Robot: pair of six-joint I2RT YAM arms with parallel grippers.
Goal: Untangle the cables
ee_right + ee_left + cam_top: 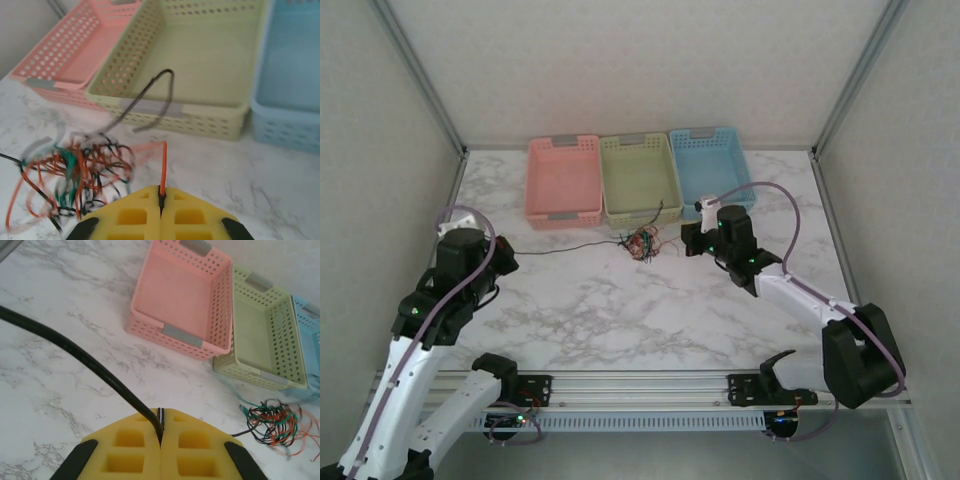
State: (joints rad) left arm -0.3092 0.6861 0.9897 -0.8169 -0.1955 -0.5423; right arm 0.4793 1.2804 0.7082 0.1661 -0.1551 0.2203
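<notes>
Yellow pads (pixel 130 440) of the left gripper (pixel 161 415) are pressing tight together on a black wire (pixel 75 352), which is running away from them across the marble table (pixel 620 310) toward the tangle. Opposite it, the right gripper (pixel 161 192) is likewise pinching shut, gripping one orange-red wire (pixel 163 167) that is rising out from between its closed pads. The cables (pixel 643 243) are lying as a small bunched knot of black, green and orange-red strands on the table, just in front of the green basket (pixel 640 178) and between the two grippers — nearer the right one. One dark loop is arching up over that basket's front rim. A pink basket (pixel 563 180) and a blue basket (pixel 712 165) are sitting on either side of the green one, and apart from that loop no wire is showing inside any of the three. The work is looking barely begun: each arm is holding a single strand and the black one is stretching out long to the left, but the bulk of the wires are sitting knotted together — nearly all the separating is waiting to be done.
</notes>
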